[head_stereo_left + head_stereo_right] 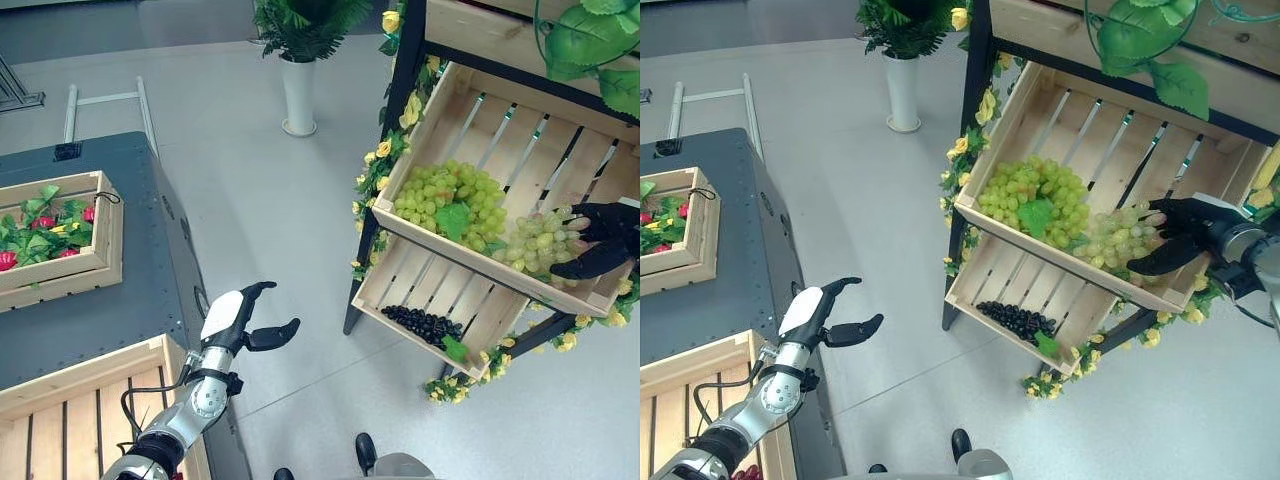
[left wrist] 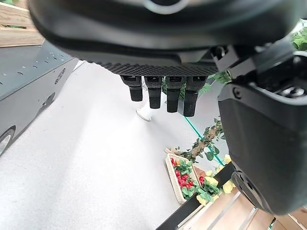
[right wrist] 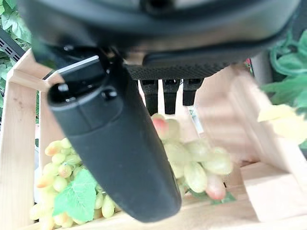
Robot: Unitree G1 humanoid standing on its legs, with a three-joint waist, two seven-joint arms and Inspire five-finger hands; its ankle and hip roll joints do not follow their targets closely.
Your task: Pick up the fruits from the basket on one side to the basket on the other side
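My right hand (image 1: 603,240) reaches into the upper wooden crate (image 1: 440,110) of the shelf. Its fingers and thumb are spread open around the end of a pale green grape bunch (image 1: 532,243), which the right wrist view shows as grapes (image 3: 196,167) just past the thumb (image 3: 115,158). A brighter green grape bunch (image 1: 450,198) lies beside it. Dark grapes (image 1: 425,325) sit in the lower crate (image 1: 400,280). My left hand (image 1: 240,318) hangs open over the floor beside the grey table, holding nothing. A slatted crate (image 1: 60,420) with some red fruit in it stands at the lower left.
A crate of red fruit and leaves (image 1: 50,240) rests on the grey table (image 1: 120,300). A potted plant in a white vase (image 1: 298,95) stands on the floor at the back. Yellow flowers (image 1: 385,150) trim the shelf frame.
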